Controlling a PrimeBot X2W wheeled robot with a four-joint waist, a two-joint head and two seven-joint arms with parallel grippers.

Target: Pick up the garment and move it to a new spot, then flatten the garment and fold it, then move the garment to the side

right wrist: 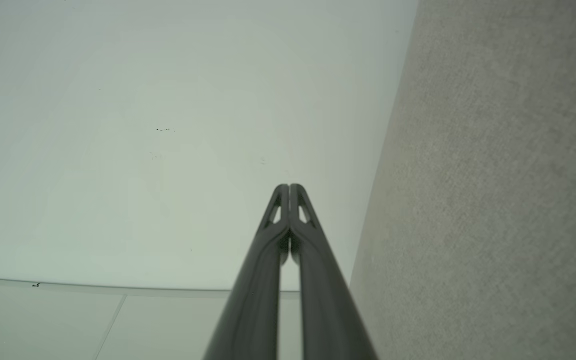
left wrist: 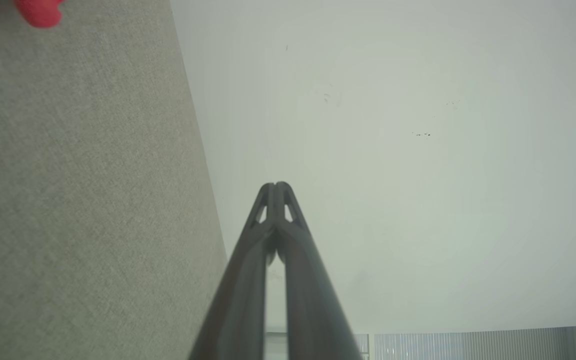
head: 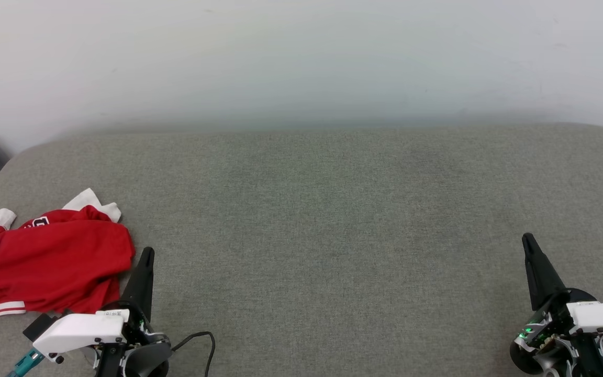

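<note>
The garment [head: 45,262] is lying crumpled at the left edge of the grey worktop [head: 333,209]. Its red body is bunching over itself, and the white sleeves and striped trim are poking out at the far and near sides. The lettering is mostly folding out of sight. Judged from this heap, the pick-up is not yet begun, and the bare middle of the worktop is offering the likely new spot.

The left hand [head: 146,257] is resting low at the near edge, just beside the garment's right border but apart from it. Its fingers are pointing away from the robot toward the wall [head: 301,63]. The left wrist view is showing both fingers pressing together at the tips, clenched on nothing.

The right hand [head: 529,246] is sitting well apart from the garment at the near right. It is leaning slightly leftward and is likewise clenched and empty, with the tips meeting in its wrist view.

Both arms appear to be waiting in a rest pose. The left hand is the better placed to reach, though it will need to part its fingers first.
</note>
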